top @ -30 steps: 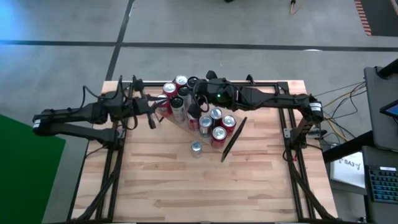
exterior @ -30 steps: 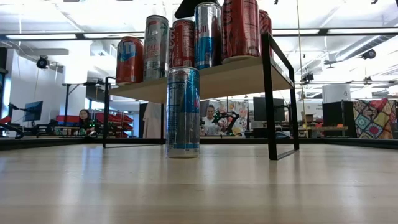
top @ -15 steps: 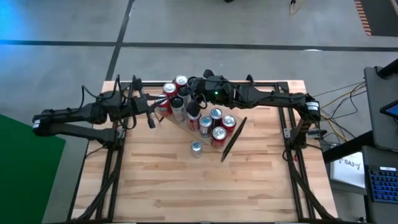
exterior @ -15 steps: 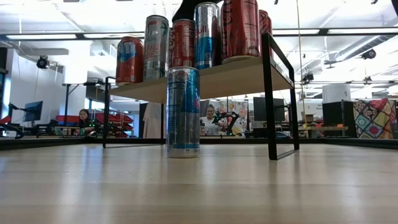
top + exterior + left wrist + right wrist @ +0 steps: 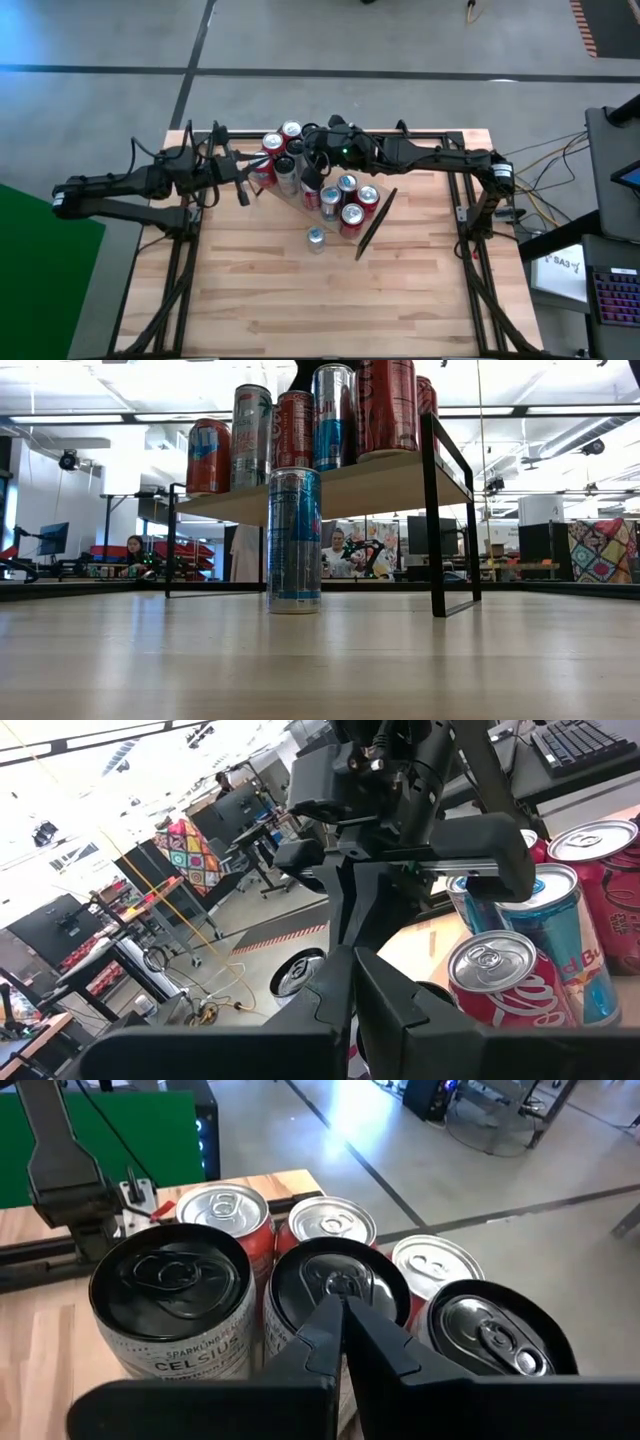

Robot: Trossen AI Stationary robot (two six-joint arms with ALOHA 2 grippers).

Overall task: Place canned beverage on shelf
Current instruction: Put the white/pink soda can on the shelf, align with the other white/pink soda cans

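Right end effector (image 5: pixel 345 1312) closed, empty, tips just above a black-topped can (image 5: pixel 338 1285) on the shelf (image 5: pixel 395 475); left end effector (image 5: pixel 243 192) closed, empty, beside the shelf; one can (image 5: pixel 316 239) on tabletop (image 5: pixel 330 300).

Bright, even overhead light throughout. Blown-out white ceiling panels (image 5: pixel 520 385) behind the shelf (image 5: pixel 340 485) in the low view, leaving its underside shaded. Soft sheen across the near desk (image 5: pixel 320 660), blurred toward the lens. Glints on silver can tops (image 5: pixel 330 1220) in the right wrist view; floor glare (image 5: pixel 400 1120) beyond. Overexposed background in the left wrist view; near pincer fingers (image 5: pixel 400 1010) dark and soft. Blue cast at the high view's upper left corner (image 5: pixel 25 40).
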